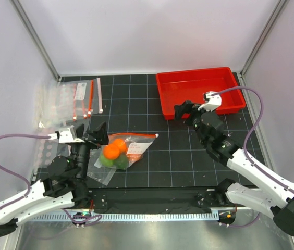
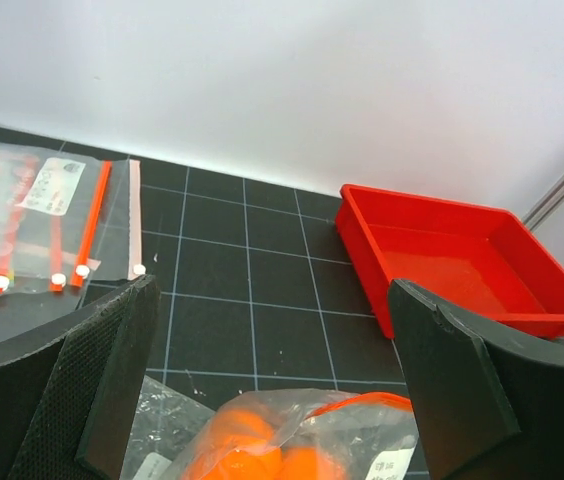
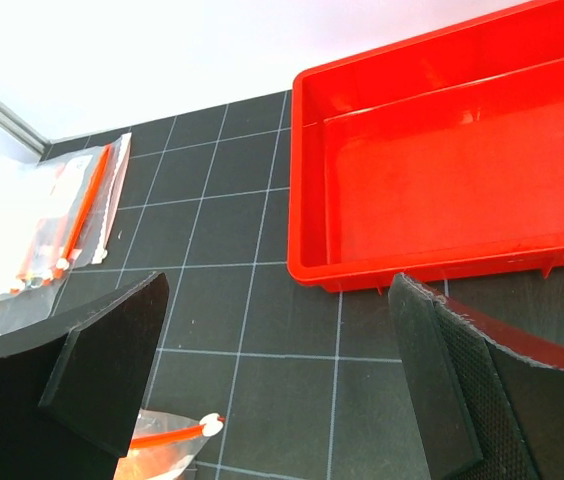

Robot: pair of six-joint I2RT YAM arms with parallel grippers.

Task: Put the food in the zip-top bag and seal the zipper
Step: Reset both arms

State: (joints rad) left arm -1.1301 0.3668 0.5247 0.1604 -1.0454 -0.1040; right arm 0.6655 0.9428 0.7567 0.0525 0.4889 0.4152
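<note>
Top external view: zip-top bag [image 1: 138, 150] lies on the black grid mat [image 1: 188, 166], left of centre. The food [image 1: 113, 151] is bunched inside it, orange fruits toward the far side, green ones nearer. Zipper [image 1: 142, 136] runs along the bag's far edge; sealed or not, cannot tell. Left gripper [image 1: 101, 134] sits just left of the bag, fingers spread wide, nothing between them. Right gripper [image 1: 186, 111] is at the near-left corner of the red tray [image 1: 162, 101], well apart from the bag, fingers also wide and empty. Spare pouches [image 1: 76, 99] lie at far left.

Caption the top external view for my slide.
Fruit sits in the zip-top bag; left hand and right hand hover open.
</note>
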